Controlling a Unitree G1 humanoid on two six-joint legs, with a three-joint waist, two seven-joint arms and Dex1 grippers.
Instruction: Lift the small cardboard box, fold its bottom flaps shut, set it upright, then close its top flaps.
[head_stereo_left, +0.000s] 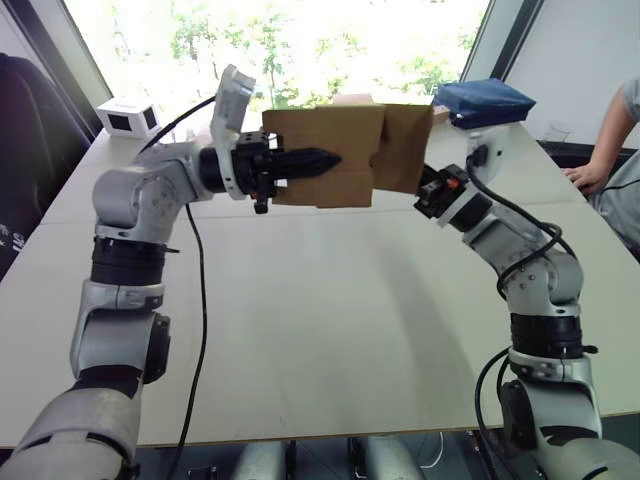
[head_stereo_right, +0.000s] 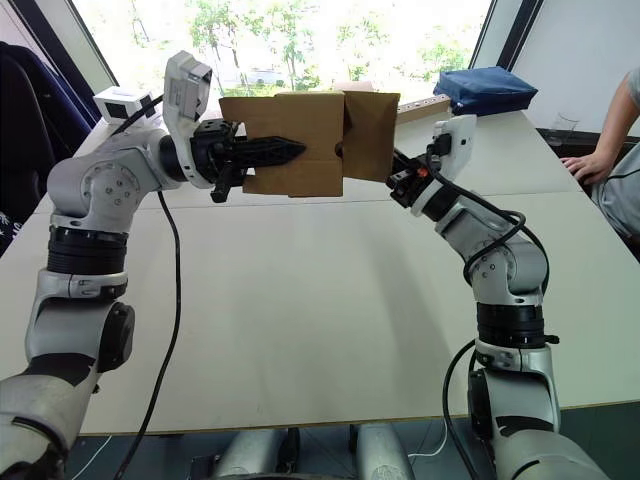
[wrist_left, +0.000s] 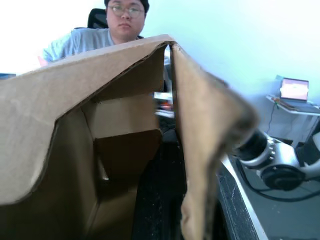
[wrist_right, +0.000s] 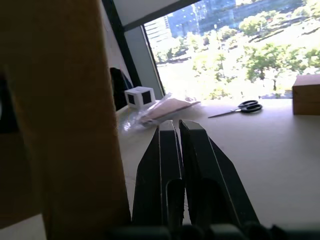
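I am holding the small cardboard box (head_stereo_right: 300, 140) aloft above the table (head_stereo_right: 320, 300), between my two arms. My left gripper (head_stereo_right: 285, 150) is lying with narrow jaws against its near wall; my right gripper (wrist_right: 182, 145), jaws nearly together, is beside its far end. Folding the bottom flaps (wrist_left: 125, 150) appears next, requiring a steady push inward.

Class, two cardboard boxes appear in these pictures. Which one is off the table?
The small cardboard box, raised in the air between both tools. The other, a tan box, rests on the table near the scissors.
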